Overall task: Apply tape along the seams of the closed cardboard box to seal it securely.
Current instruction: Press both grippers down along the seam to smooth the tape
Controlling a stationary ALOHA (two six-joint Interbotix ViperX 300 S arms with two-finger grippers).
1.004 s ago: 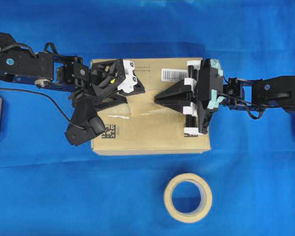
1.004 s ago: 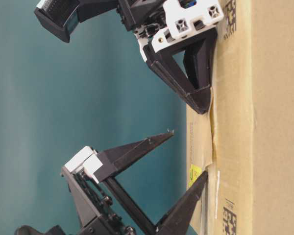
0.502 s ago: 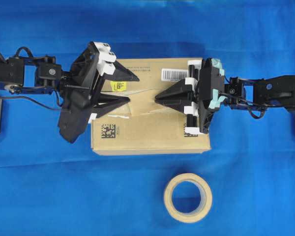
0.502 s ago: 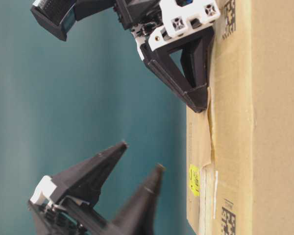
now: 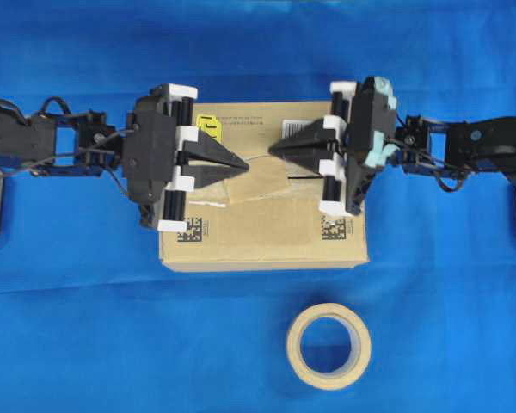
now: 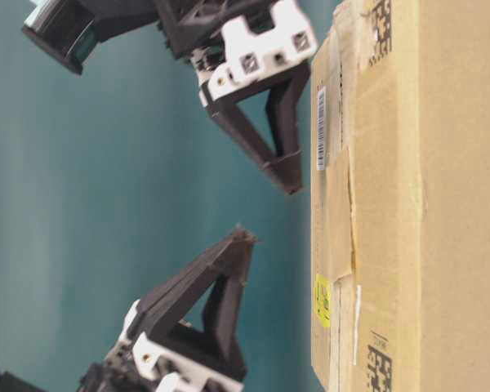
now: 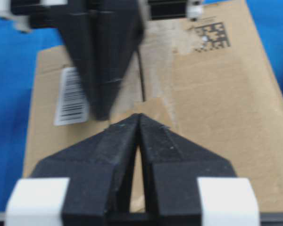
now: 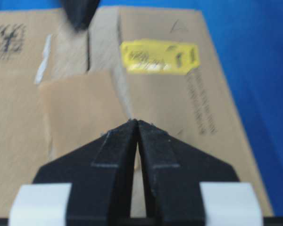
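Blue cloth (image 5: 69,344) covers the whole work surface. Nearest the bottom edge of the overhead view lies the round tape roll (image 5: 328,346), flat on the cloth and well apart from the cardboard box (image 5: 267,241), exactly where it lay a second ago.

Beyond it sits the box, closed, with a black square code at each lower corner, a yellow sticker (image 5: 208,126) and a white barcode label by its far edge. The seam (image 7: 142,84) runs across its middle between pale torn tape remnants. The tape (image 8: 78,113), a tan-brown rectangle, lies flat across the seam near the box's centre, slightly skewed.

Above the box the two arms face each other. The left gripper (image 5: 243,163) has changed most: a second ago it was turned sideways with its jaws spread wide, and now it is level with its fingers pressed together, holding nothing, its tip hanging over the tape's left edge. The right gripper (image 5: 273,148) has pulled up from the box top and closed from a partial gap to tips touching, also empty. In the table-level view both tips stand clear of the cardboard.
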